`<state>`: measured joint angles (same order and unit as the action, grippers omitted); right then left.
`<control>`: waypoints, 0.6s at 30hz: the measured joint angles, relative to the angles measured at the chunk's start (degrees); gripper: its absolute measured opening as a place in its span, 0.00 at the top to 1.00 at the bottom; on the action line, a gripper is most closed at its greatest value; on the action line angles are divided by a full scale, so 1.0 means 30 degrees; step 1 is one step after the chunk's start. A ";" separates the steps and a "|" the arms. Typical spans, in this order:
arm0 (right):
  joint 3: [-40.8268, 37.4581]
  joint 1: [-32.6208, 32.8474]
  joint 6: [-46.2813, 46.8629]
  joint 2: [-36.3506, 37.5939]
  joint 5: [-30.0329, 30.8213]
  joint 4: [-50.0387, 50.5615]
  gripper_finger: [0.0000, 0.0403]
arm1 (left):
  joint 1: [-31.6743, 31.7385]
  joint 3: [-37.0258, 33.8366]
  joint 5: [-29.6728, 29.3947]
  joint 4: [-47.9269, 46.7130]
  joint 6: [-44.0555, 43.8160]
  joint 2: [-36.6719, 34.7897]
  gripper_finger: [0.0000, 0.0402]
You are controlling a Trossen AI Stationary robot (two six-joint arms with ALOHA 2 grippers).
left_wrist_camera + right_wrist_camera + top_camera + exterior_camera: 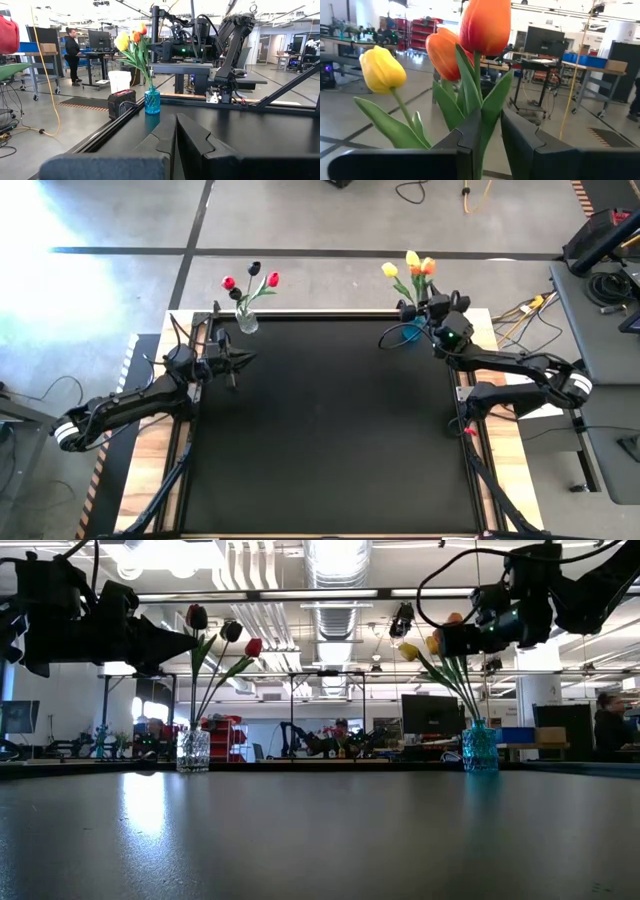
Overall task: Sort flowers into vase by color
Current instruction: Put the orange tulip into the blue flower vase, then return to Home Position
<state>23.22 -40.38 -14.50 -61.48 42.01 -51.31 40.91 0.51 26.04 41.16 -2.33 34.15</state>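
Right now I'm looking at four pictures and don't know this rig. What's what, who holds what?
It is a two-armed robot at a black table. One picture looks straight down, one looks level across the tabletop, and one comes from each wrist.

At the table's far edge stand two vases. The clear vase holds red and near-black tulips. The blue vase holds yellow and orange tulips.

The right gripper is up at the blue vase's bunch, open, with an orange tulip's stem running down between its fingers. The left gripper hangs near the clear vase, shut and empty.

No flowers lie on the table.
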 joint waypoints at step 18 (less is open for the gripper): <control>0.0000 0.3254 0.1467 0.6216 -0.0031 0.9633 0.58 | -0.0023 0.0000 -0.0007 -0.0093 0.0152 0.0181 1.00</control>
<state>23.22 -30.62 -10.10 -42.84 41.91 -22.41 40.84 0.51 26.02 40.88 -1.87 34.69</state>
